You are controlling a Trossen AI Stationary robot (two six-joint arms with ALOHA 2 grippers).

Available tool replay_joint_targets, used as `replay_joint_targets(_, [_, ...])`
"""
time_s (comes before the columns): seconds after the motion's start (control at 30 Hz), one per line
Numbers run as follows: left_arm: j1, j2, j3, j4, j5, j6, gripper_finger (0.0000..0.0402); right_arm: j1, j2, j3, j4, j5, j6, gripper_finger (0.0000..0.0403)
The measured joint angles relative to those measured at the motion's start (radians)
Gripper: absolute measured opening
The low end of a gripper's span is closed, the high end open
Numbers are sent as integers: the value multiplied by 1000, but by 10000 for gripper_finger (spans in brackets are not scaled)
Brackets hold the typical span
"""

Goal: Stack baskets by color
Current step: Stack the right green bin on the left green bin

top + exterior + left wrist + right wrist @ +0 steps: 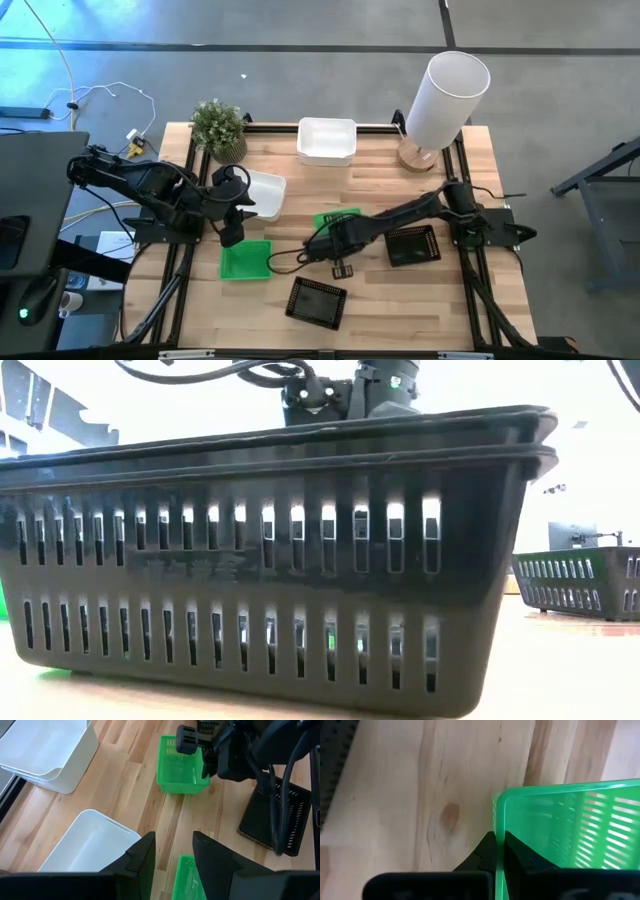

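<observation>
A green basket [338, 216] lies at mid-table under my right arm, and my right gripper [499, 837] is shut on its wall. A second green basket [246, 260] rests flat on the table at the near left. My left gripper [172, 857] hangs open above its far edge and touches nothing. One white basket [264, 195] rests beside my left arm. Two more white baskets [327, 140], nested, stand at the far edge. Black baskets lie at the right [412, 245] and at the near edge [317, 302]. My right gripper pinches the green basket's thin side wall [500, 817] close to a corner, one finger [487, 851] outside and one [517, 852] inside. The fingers come steeply from above. The basket stays upright and level; whether its bottom rests on the table, I cannot tell.
A potted plant [218, 128] stands at the far left corner and a tall white cylinder [445, 95] at the far right. In the low view the near black basket [280, 560] fills the front. Bare wood [400, 300] lies along the near right.
</observation>
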Motion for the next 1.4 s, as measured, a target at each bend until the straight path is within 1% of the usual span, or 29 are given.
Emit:
replay_joint_targets(0.1, [0, 0, 0, 0, 0, 2, 117, -5, 0, 0, 15, -29, 5, 15])
replay_joint_targets(0.17, [0, 0, 0, 0, 0, 3, 117, -7, 0, 0, 18, -45, 21, 31])
replay_joint_targets(0.23, [0, 0, 0, 0, 0, 2, 117, -12, 0, 0, 21, -64, 24, 52])
replay_joint_targets(0.43, [0, 0, 0, 0, 0, 3, 117, -13, 0, 4, 12, -64, 24, 121])
replay_joint_targets(0.53, [0, 0, 0, 0, -1, 3, 117, -13, 0, 52, -45, -56, 50, 141])
replay_joint_targets(0.6, [0, 0, 0, 0, -16, 3, 117, -13, 0, 93, -89, -45, 67, 148])
replay_joint_targets(0.67, [0, 0, 0, 0, -38, 3, 117, -6, 0, 139, -153, -18, 75, 150])
replay_joint_targets(0.8, [0, 0, 0, 0, -49, 3, 123, 14, 0, 233, -283, 78, 68, 149])
replay_joint_targets(0.93, [0, 0, 0, 0, -52, 3, 149, 34, -1, 322, -421, 164, 97, 144])
replay_joint_targets(1.03, [0, 0, 0, 9, -79, 3, 174, 46, -1, 369, -507, 242, 133, 144])
replay_joint_targets(1.13, [4, 0, 0, 39, -103, 38, 196, 57, -4, 389, -584, 315, 167, 144])
replay_joint_targets(1.2, [14, 0, 0, 75, -102, 84, 204, 64, -11, 388, -615, 358, 200, 145])
replay_joint_targets(1.27, [26, 0, 0, 111, -101, 117, 206, 70, -22, 379, -614, 398, 225, 145])
replay_joint_targets(1.4, [59, 17, 1, 196, -97, 186, 205, 84, -30, 372, -613, 440, 256, 145])
